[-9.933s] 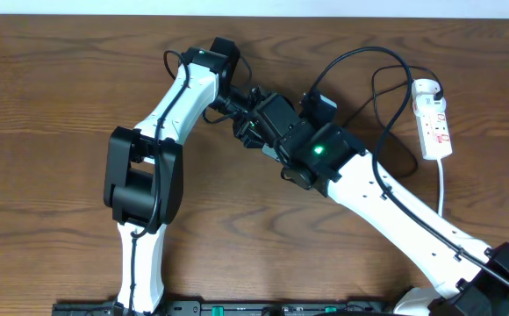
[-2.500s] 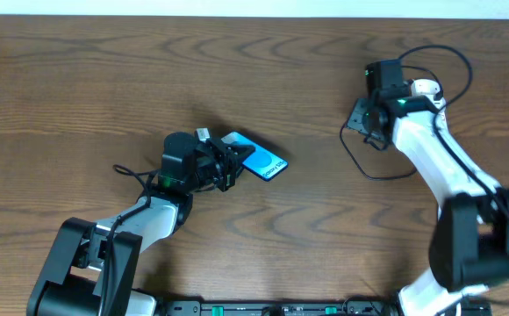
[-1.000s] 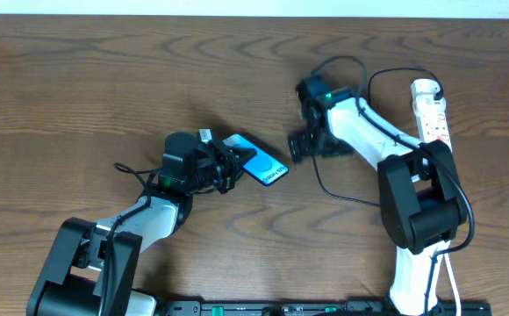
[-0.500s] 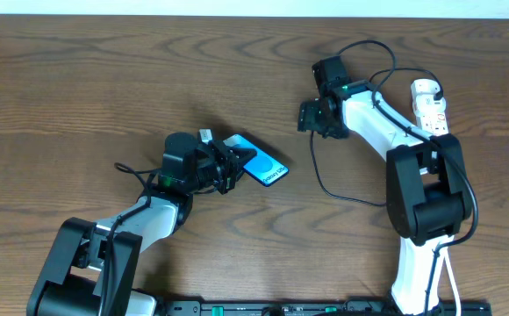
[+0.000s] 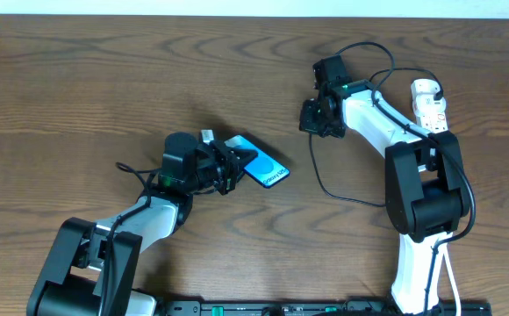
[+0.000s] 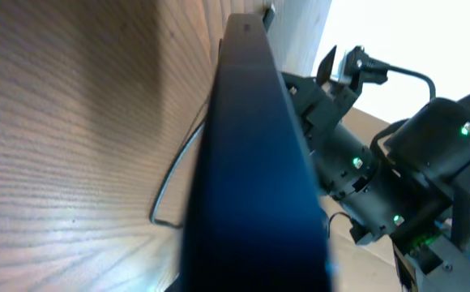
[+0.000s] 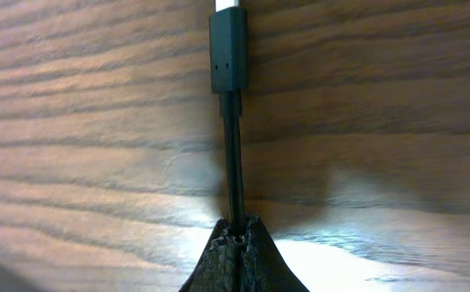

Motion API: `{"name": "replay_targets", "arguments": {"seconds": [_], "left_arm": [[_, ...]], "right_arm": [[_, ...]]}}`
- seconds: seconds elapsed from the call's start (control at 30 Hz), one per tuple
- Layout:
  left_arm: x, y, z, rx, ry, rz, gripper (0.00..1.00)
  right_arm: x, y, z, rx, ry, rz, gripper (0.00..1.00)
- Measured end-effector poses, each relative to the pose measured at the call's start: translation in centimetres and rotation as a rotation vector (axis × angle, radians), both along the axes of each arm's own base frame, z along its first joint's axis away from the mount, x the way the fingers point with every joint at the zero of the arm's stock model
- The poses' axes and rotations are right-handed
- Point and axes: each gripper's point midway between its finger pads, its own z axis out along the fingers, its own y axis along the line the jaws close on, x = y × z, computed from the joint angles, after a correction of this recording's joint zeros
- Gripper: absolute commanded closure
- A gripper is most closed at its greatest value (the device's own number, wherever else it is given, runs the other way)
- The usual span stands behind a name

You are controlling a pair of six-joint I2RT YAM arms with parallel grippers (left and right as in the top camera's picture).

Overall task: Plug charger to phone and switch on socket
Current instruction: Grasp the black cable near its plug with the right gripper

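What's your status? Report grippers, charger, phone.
Left gripper shut on phone. Right gripper shut on charger, tip free, not plugged. Path to phone open.

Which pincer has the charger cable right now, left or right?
The right pincer, shut on the thin black charger cable behind its connector tip. The left pincer grips the slim blue-screened phone instead.

Carrying surface: table (image 5: 79,79), dark brown wood-grain top. 2 items lie on it, both in the right half. White power strip (image 5: 428,98) sits near the far right edge, long axis running away from the robot, partly hidden by the right arm. Black charger cable (image 5: 326,190) lies in slack loops left of the strip.
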Motion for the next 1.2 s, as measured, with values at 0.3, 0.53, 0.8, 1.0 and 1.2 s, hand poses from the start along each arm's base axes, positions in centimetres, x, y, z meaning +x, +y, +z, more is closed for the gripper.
{"name": "replay_targets", "arguments": {"seconds": [0.3, 0.53, 0.8, 1.0, 1.2], "left_arm": [[1.3, 0.7, 4.4, -0.039, -0.295, -0.156, 0.92], [2.9, 0.2, 9.2, -0.058, -0.513, -0.204, 0.93], [3.4, 0.4, 9.1, -0.045, -0.514, -0.176, 0.93], [3.7, 0.8, 9.1, -0.040, -0.514, -0.161, 0.93], [3.8, 1.0, 9.0, -0.038, -0.512, -0.156, 0.92]], "right_arm": [[-9.4, 1.3, 14.8, 0.226, -0.041, 0.423, 0.99], [-18.2, 2.3, 20.8, 0.465, -0.222, 0.672, 0.99], [-21.6, -1.2, 11.6, 0.319, -0.158, 0.412, 0.99], [-19.6, -5.3, 8.1, 0.006, -0.130, 0.228, 0.99], [-20.0, -4.1, 3.8, -0.076, -0.007, 0.276, 0.82]]}}
